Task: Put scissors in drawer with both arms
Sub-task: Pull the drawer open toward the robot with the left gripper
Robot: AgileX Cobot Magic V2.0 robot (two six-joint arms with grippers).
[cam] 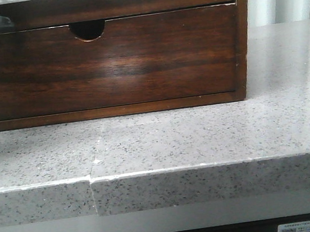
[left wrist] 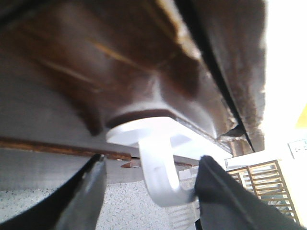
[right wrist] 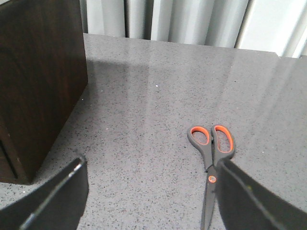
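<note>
Far left, front view: a dark blurred shape at the cabinet's upper corner, probably the left arm; too little shows to be sure. The glossy dark brown wooden drawer (cam: 101, 3) is the low band along the cabinet's top, pale opening just visible at the frame edge. It appears shut or nearly so. Below it sits the taller dark wood front with a semicircular finger notch (cam: 88, 31); not the target. The cabinet stands on a speckled grey stone counter (cam: 203, 138).

Left wrist view: the left gripper (left wrist: 151, 184) has its black fingers (left wrist: 88, 191) spread either side of a white plastic hook-shaped pull (left wrist: 158, 177) fixed under dark wood. One finger looks to touch the hook; the other stands apart. Not clamped.

Right wrist view: the right gripper (right wrist: 148, 191) is spread wide and holding nothing, hovering over the counter. The grey-handled scissors with orange-lined loops (right wrist: 211, 163) lie flat just beside one finger, blades closed, well apart from the cabinet's side wall (right wrist: 38, 81).

Judged step: opening the drawer, scissors not yet picked up. Next: left fingers pinch the hook and pull straight outward; right gripper then needs to centre over the handles before descending.
</note>
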